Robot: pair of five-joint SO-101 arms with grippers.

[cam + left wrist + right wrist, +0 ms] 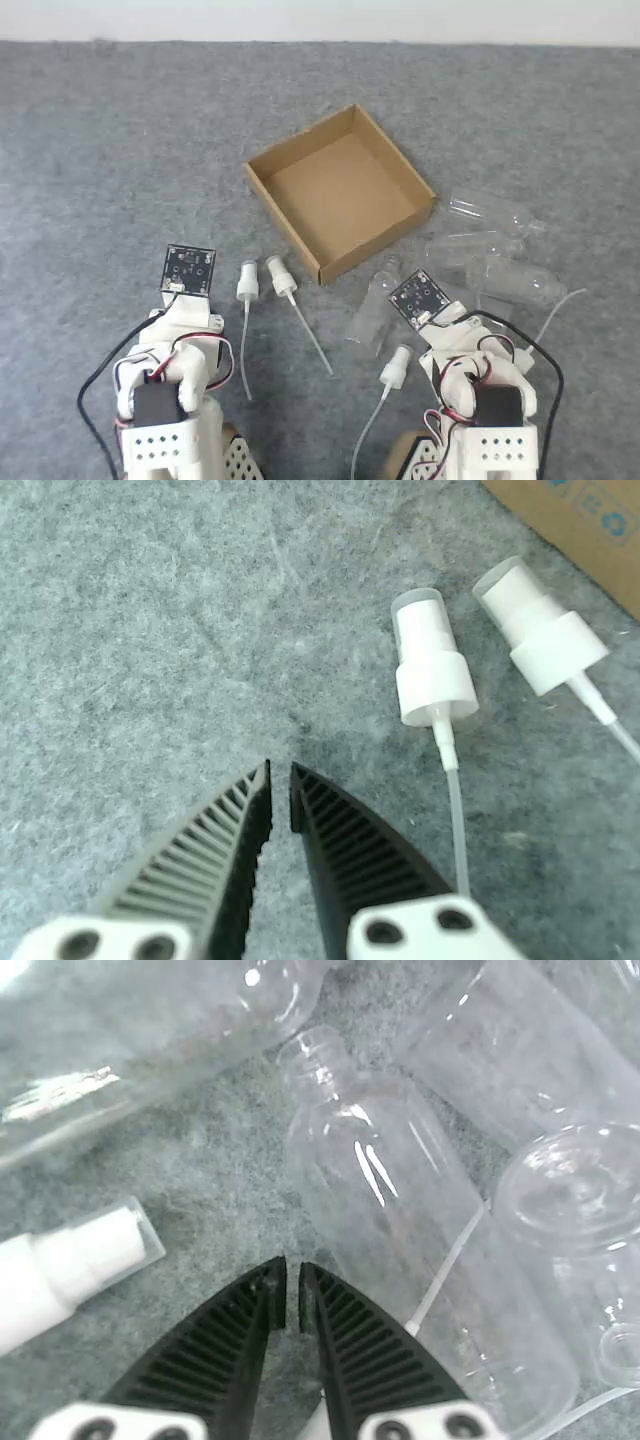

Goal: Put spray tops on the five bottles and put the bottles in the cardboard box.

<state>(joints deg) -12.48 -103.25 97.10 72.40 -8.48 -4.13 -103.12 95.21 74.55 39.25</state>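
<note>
The open cardboard box (340, 190) lies at the table's middle with nothing in it. Two white spray tops (247, 282) (280, 273) lie side by side just in front of it, dip tubes toward the arms. My left gripper (280, 772) is slightly open and holds nothing, low over bare felt beside the nearer spray top (430, 665). A third spray top (396, 367) lies by the right arm. Several clear bottles lie on their sides right of the box. My right gripper (291, 1270) is shut, next to one uncapped bottle (400, 1210), not holding it.
Grey felt covers the table (120, 150). More clear bottles (490, 212) (515, 278) crowd the right side, with a loose dip tube (560, 305) near them. The box's corner (580, 520) is close ahead of the left arm. Open room lies at far left.
</note>
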